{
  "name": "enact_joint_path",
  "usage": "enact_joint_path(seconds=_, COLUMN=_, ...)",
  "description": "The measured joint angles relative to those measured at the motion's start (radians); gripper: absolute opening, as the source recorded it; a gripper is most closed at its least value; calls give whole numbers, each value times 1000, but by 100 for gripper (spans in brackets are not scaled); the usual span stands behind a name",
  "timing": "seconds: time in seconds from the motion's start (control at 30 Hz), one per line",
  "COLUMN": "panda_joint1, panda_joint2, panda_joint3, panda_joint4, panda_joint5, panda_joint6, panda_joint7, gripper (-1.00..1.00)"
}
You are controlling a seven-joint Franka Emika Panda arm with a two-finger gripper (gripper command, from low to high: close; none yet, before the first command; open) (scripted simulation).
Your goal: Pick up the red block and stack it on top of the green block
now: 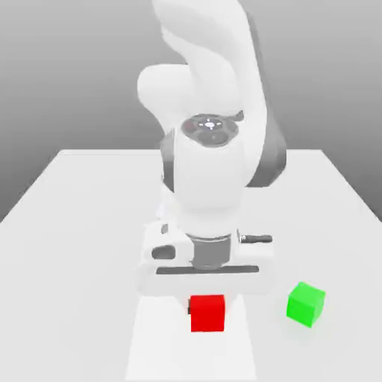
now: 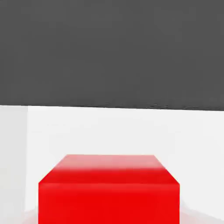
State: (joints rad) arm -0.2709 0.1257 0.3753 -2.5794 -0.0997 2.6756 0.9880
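The red block [image 1: 207, 312] sits low in the middle of the exterior view, right under the robot's tool [image 1: 207, 297]. The green block [image 1: 306, 303] rests on the white bench [image 1: 82, 224] toward the lower right, apart from the red one. The red block could slip out or land crooked on the green block if the squeeze is weak. The tool is squeezed narrow and seems to hold the red block.
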Motion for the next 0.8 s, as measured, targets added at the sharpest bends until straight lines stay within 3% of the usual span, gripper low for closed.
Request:
enact_joint_path(seconds=0.57, panda_joint1=292, panda_joint2=-172, panda_joint3=155, panda_joint4=-109, panda_joint5=150, panda_joint6=-29, panda_joint7=559, gripper=-100)
enact_joint_path(seconds=0.8, panda_joint1=279, panda_joint2=-107, panda_joint3=147, panda_joint4=-101, panda_joint5=62, panda_joint6=33, panda_joint7=649, gripper=-100)
